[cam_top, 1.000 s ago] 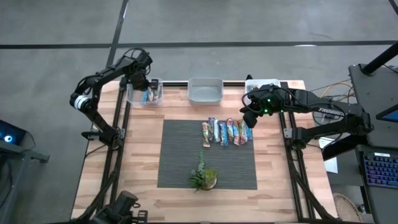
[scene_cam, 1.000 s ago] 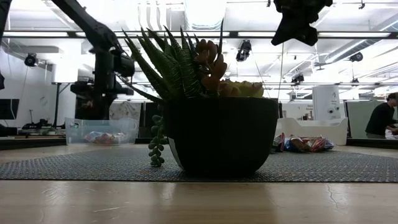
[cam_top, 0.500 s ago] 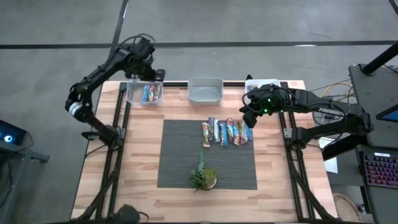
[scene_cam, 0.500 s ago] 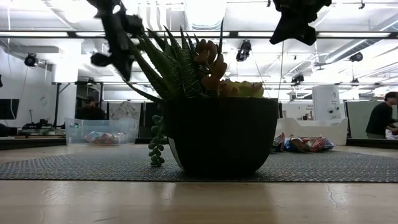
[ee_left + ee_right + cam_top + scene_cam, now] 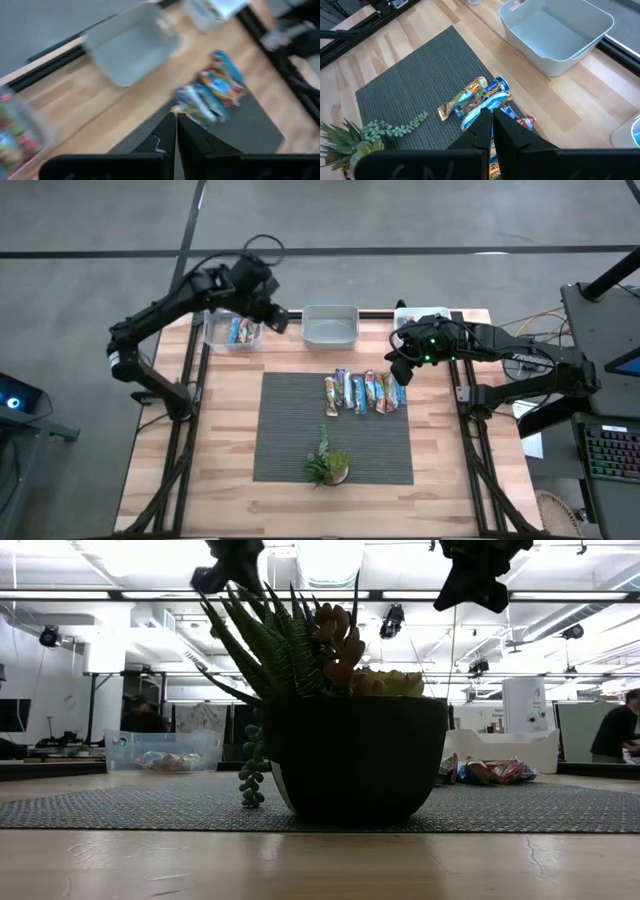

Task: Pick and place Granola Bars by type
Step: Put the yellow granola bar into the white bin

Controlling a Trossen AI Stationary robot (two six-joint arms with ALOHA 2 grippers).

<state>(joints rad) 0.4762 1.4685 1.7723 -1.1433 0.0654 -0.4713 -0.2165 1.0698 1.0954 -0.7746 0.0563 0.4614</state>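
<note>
Several granola bars [image 5: 362, 392] in shiny blue, orange and white wrappers lie side by side on the far part of the dark mat; they also show in the right wrist view [image 5: 479, 100] and blurred in the left wrist view [image 5: 212, 92]. More bars [image 5: 240, 330] lie in a clear bin [image 5: 215, 332] at the far left. My left gripper [image 5: 277, 317] hangs shut in the air between that bin and the grey bin [image 5: 330, 326], its fingers closed on nothing [image 5: 176, 131]. My right gripper [image 5: 400, 367] hovers shut over the row's right end [image 5: 487, 125].
A potted green plant [image 5: 327, 465] stands on the near part of the mat [image 5: 290, 440] and fills the low view [image 5: 355, 755]. A white container [image 5: 500, 748] sits at the far right, partly under my right arm. Bare wood lies left and right of the mat.
My left gripper has risen out of the clear bin and swung toward the table's right, now standing high between the clear bin and the grey bin. The bars in the clear bin stay where they were. My right arm has kept still.
</note>
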